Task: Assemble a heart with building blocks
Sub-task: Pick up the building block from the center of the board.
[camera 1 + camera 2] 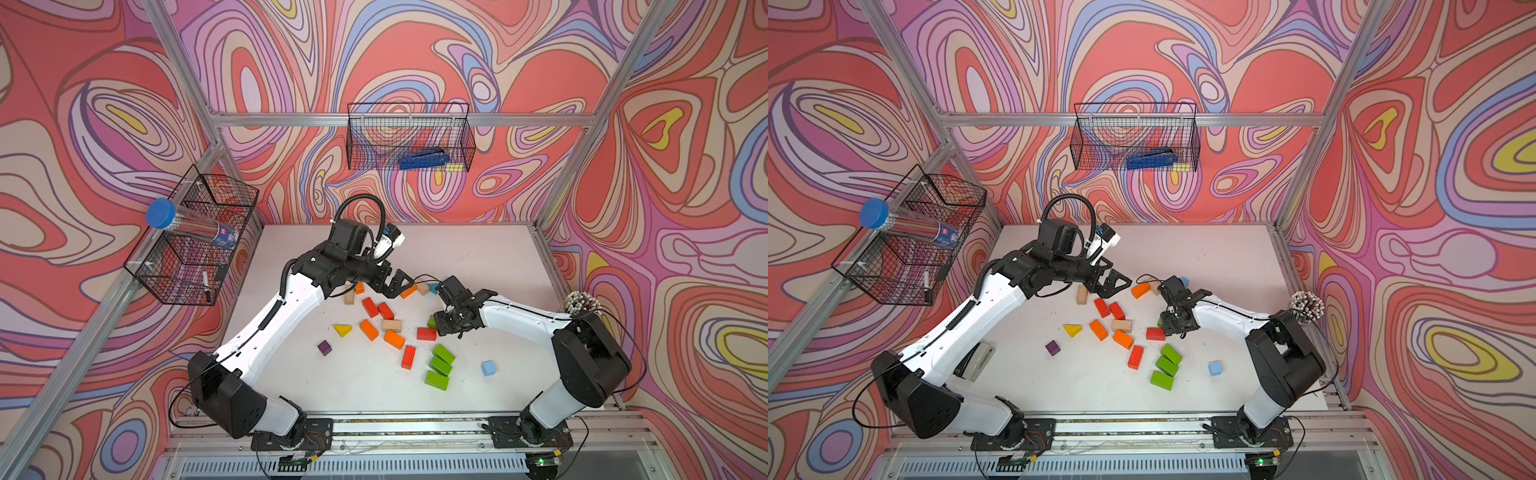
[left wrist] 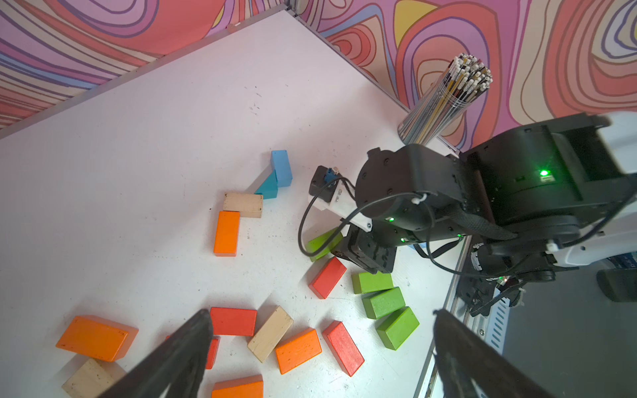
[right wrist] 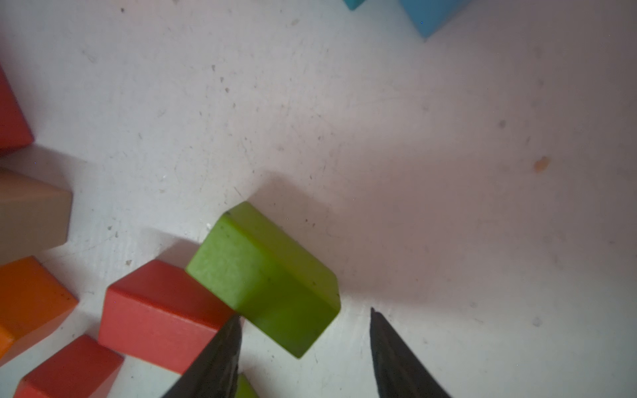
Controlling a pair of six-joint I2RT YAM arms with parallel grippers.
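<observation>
1. the blocks [image 1: 392, 338] lay loose and flat on the white surface [image 1: 353, 399], most of them in the middle, where both arms could reach them. no heart shape was to see yet.
2. at the far side an orange brick [image 2: 226, 233], a plain brick [image 2: 243, 205], a teal wedge [image 2: 267, 187] and a blue brick [image 2: 281, 168] touched one another in a bent line. i think this was a start of the outline.
3. the right hand [image 3: 305, 313] stood low and about half open around one end of a green brick [image 3: 265, 279]. one finger [image 3: 220, 351] touched it and the other was just beside it, so i judge it had no hold yet.
4. the left hand [image 1: 399, 286] hung wide open and empty above the far bricks, probably to leave room for the other arm.
5. the blocks were painted wood, matt, with softened edges, and the plain ones showed grain. the surface was smooth, scuffed and speckled.
</observation>
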